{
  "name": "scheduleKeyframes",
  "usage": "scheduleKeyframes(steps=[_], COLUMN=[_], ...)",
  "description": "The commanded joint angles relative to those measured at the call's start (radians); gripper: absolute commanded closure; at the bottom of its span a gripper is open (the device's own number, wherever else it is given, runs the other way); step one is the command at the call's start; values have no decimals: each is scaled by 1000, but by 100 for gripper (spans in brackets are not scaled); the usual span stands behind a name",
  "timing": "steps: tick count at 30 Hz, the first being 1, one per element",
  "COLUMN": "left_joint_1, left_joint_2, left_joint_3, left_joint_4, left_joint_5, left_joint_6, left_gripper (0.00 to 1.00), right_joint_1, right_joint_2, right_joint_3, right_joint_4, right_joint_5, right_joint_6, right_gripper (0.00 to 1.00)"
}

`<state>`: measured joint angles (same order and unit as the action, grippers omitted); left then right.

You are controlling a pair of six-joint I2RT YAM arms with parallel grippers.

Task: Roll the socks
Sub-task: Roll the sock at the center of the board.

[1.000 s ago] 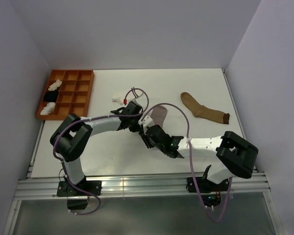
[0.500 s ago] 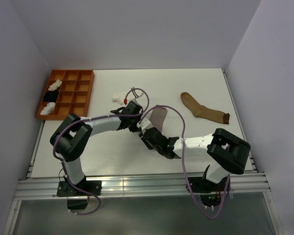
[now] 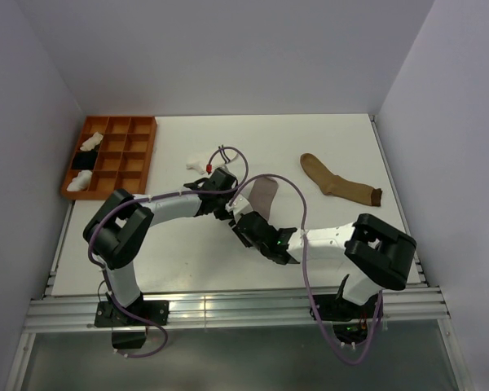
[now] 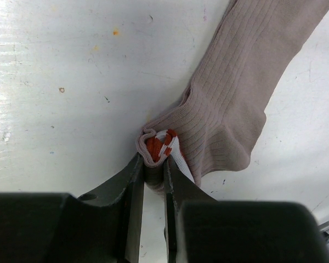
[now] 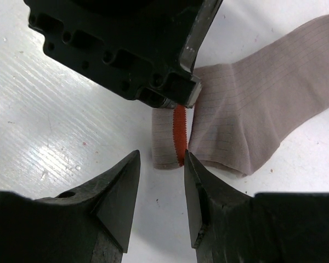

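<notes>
My L pincer (image 4: 153, 169) is almost closed, pinching the rolled red-white cuff of the grey sock (image 4: 247, 93); both wrist views show the cuff. My R pincer (image 5: 162, 164) has jaws parted, holds nothing, just beside that cuff. Top view adds: tan sock (image 3: 336, 184) well apart on white table (image 3: 310, 138), orange tray (image 3: 110, 155) far left.

Landmark: pinched sock (image 3: 265, 191), lying mid-table (image 3: 179, 252).
- Left gripper (image 4: 153, 167) is at its near-left end, with the folded cuff between the jaws.
- Right gripper (image 5: 160, 160) is just in front of that cuff, apart from it.
- Second sock (image 3: 338, 183) lies to its right, well apart.
- Third sock (image 3: 199, 163) lies behind-left, near.
- Compartment tray (image 3: 153, 155) sits far left; bundles (image 3: 91, 142) sit in the tray's left column.
</notes>
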<state>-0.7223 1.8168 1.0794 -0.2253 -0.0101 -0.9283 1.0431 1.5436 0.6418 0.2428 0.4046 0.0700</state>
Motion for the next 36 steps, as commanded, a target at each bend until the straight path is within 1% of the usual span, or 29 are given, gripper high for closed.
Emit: scheduleKeyframes(steps=[1, 7, 11, 13, 14, 16, 17, 18, 19, 21, 22, 23, 24, 25, 26, 28, 30, 31, 36], left_joint_1=[3, 3, 1, 1, 1, 1, 1, 3, 1, 3, 4, 4, 4, 6, 6, 12, 18, 24, 40], left_joint_2=[16, 13, 9, 4, 0, -20, -30, -39, -63, -88, -112, -123, -143, -154, -165, -191, -226, -240, -335], left_joint_3=[2, -4, -18, -27, -36, -48, -64, -70, -76, -96, -99, -104, -105, -105, -107, -108, -122, -133, -242], left_joint_4=[-74, -69, -54, -43, -37, -31, -26, -25, -22, -2, 0, 3, 9, 10, 14, 21, 30, 53, 138], left_joint_5=[1, 1, 18, 25, 30, 29, 24, 16, 15, 15, -16, -34, -42, -51, -56, -77, -102, -109, -123], left_joint_6=[32, 28, 26, 28, 26, 26, 25, 23, 17, 8, 3, -4, -7, -10, -14, -21, -29, -43, -93], left_gripper=[100, 100, 100, 100, 99, 98, 94, 92, 85, 73, 67, 51, 46, 41, 34, 29, 27, 26, 26], right_joint_1=[8, 6, -5, -9, -18, -28, -31, -43, -51, -77, -84, -95, -116, -129, -141, -191, -230, -267, -347], right_joint_2=[36, 113, 150, 161, 159, 132, 119, 106, 75, 46, 32, 10, 0, -10, -26, -36, -39, -36, 22], right_joint_3=[41, 50, 65, 70, 70, 62, 50, 45, 36, 33, 35, 36, 38, 39, 38, 39, 39, 47, 79], right_joint_4=[44, 43, 9, -14, -22, -22, -22, -25, -28, -46, -54, -63, -77, -82, -85, -83, -76, -74, -48], right_joint_5=[33, 45, 83, 97, 96, 79, 63, 10, -19, -122, -160, -190, -255, -285, -314, -422, -507, -582, -779], right_joint_6=[-3, 19, 42, 51, 60, 68, 76, 82, 94, 112, 123, 145, 155, 165, 186, 220, 241, 263, 320], right_gripper=[55, 56, 60, 68, 78, 92, 99, 100, 100, 100, 100, 100, 100, 100, 100, 100, 100, 100, 100])
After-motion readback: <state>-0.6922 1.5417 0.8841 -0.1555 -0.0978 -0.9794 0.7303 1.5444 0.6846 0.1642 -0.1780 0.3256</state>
